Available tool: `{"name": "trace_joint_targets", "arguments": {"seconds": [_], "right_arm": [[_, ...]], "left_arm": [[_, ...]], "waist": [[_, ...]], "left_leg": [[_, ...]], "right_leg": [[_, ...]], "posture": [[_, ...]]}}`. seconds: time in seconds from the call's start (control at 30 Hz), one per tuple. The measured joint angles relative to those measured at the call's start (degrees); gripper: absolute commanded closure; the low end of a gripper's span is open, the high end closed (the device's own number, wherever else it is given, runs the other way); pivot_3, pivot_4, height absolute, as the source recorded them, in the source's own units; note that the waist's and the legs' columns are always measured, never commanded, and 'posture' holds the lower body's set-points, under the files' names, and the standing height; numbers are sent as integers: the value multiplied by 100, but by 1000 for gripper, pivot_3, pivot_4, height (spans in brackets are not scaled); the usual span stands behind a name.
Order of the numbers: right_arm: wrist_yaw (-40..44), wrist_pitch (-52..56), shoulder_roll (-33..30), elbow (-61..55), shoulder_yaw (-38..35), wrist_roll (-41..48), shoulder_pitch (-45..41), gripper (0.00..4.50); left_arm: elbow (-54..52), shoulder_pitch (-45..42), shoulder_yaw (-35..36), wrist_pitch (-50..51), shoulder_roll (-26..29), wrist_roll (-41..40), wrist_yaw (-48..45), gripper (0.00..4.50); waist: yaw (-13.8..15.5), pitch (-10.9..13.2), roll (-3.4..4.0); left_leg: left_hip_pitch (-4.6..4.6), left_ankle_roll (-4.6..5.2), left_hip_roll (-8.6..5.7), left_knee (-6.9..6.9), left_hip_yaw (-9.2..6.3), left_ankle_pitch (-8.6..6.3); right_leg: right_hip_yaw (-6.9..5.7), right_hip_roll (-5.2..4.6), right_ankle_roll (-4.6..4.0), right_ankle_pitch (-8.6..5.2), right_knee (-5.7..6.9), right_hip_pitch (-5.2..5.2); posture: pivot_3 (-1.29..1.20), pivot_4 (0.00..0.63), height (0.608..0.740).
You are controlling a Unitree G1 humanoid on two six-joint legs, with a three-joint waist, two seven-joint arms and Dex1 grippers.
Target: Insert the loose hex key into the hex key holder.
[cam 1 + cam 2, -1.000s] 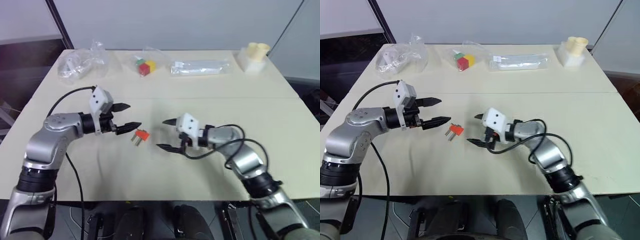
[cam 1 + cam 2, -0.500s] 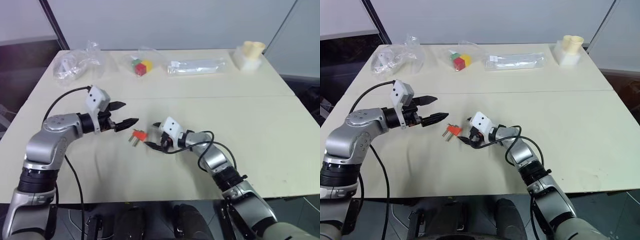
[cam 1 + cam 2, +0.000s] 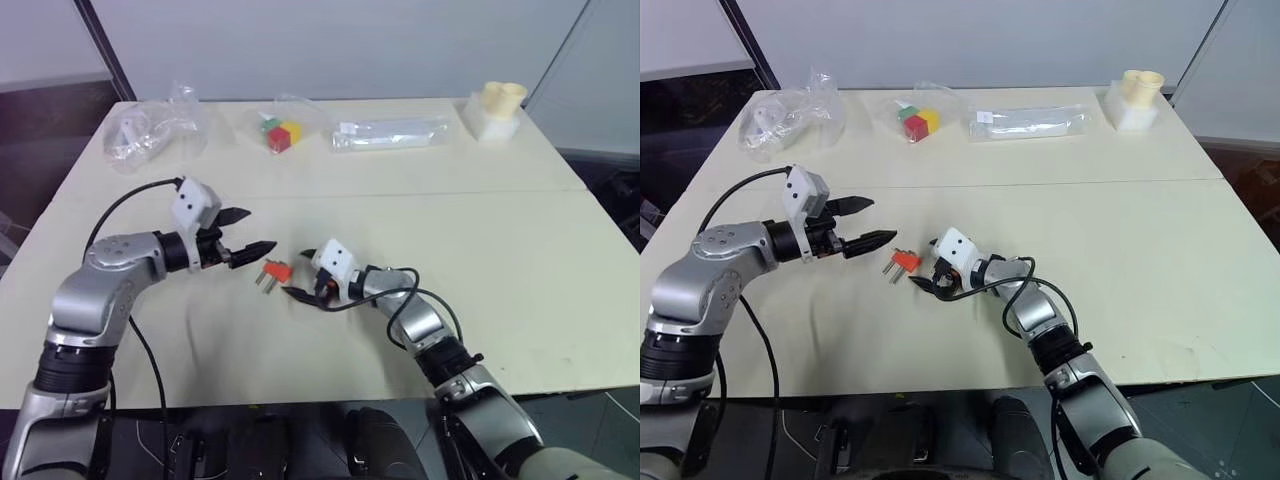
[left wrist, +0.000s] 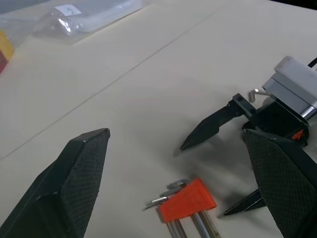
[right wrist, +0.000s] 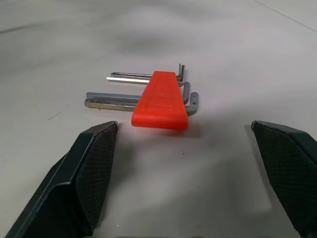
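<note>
A: The hex key holder (image 5: 160,100) lies flat on the cream table (image 3: 520,240), near the front middle part. We see it as a red-orange wedge with several grey keys (image 5: 115,99) pushed through it; their long legs stick out on one side and their short bent ends on the other side.

B: And the loose hex key? We cannot pick it out with certainty. All the keys we see seem to sit in the block, so we leave its place unsaid.

A: Agreed. The left gripper (image 3: 246,234) hovers just beside the holder on the robot's left and well above the table. Its two black fingers (image 4: 74,183) stand wide apart and nothing is between them.

B: The right gripper (image 3: 304,277) is low at the table on the other side of the holder, very near to it. Its fingers are spread wide also, and they hold nothing. In the right wrist view the holder lies ahead of the two pads (image 5: 86,173), not between them, and no pad touches it.

A: So the holder is between the two grippers, apart from both.

B: At the far edge of the table we see a crumpled clear bag (image 3: 150,128), coloured toy cubes (image 3: 279,134), a long clear packet (image 3: 392,133) and a pale yellow piece on a white block (image 3: 494,110). All are well apart from the holder.
</note>
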Motion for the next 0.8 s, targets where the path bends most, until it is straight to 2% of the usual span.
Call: {"name": "trace_joint_targets", "arguments": {"seconds": [0.73, 0.8], "right_arm": [[-39, -121, 164, 123, 38, -249, -76, 40], [-33, -129, 180, 171, 45, -266, -99, 567]], "left_arm": [[-303, 312, 25, 2, 20, 22, 267, 0], [-349, 394, 37, 2, 21, 22, 294, 0]], "waist": [[-10, -1, 2], [-12, -2, 2]], "left_leg": [[3, -1, 2, -2, 0, 0], [4, -1, 2, -3, 0, 0]], "right_leg": [[1, 0, -1, 0, 1, 0], [1, 0, -1, 0, 1, 0]], "posture": [[0, 150, 740], [0, 150, 740]]}}
